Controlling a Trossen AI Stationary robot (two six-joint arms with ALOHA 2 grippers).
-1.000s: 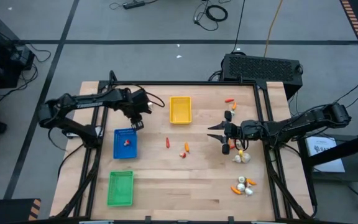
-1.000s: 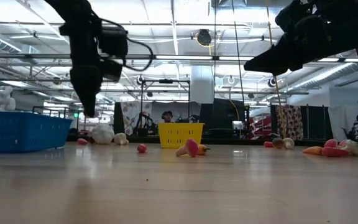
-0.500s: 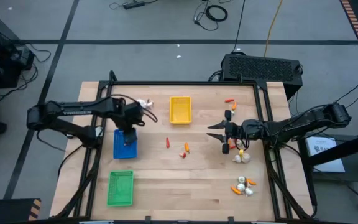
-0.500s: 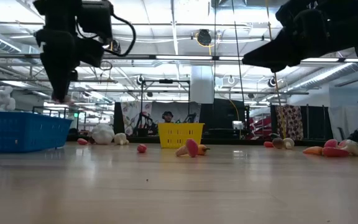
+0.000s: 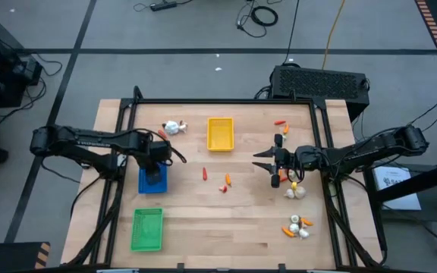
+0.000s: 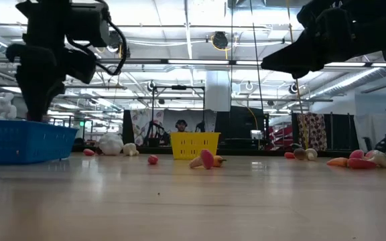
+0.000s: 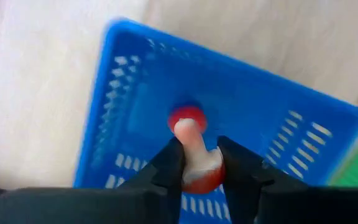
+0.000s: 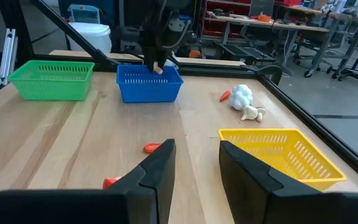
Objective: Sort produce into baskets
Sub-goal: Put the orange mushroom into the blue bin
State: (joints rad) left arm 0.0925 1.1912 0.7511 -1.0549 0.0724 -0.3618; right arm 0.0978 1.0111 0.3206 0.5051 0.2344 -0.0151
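Left wrist view: left gripper (image 7: pixel 199 163) clamps a red-and-white piece (image 7: pixel 194 155) over blue tray (image 7: pixel 132 87). Right gripper (image 8: pixel 196 163) hangs empty, fingers apart, nr yellow tray (image 8: pixel 284 149).

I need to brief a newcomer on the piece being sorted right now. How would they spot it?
Find the blue tray on the table's left side, above the green one. The left hand hangs over it, shut on a red-and-white mushroom piece: the only produce off the table.

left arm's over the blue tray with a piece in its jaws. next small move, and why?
Probably open the left gripper and drop. It is shut on a red-and-white piece directly above the blue tray, where another red piece already lies. The right gripper waits open, holding nothing.
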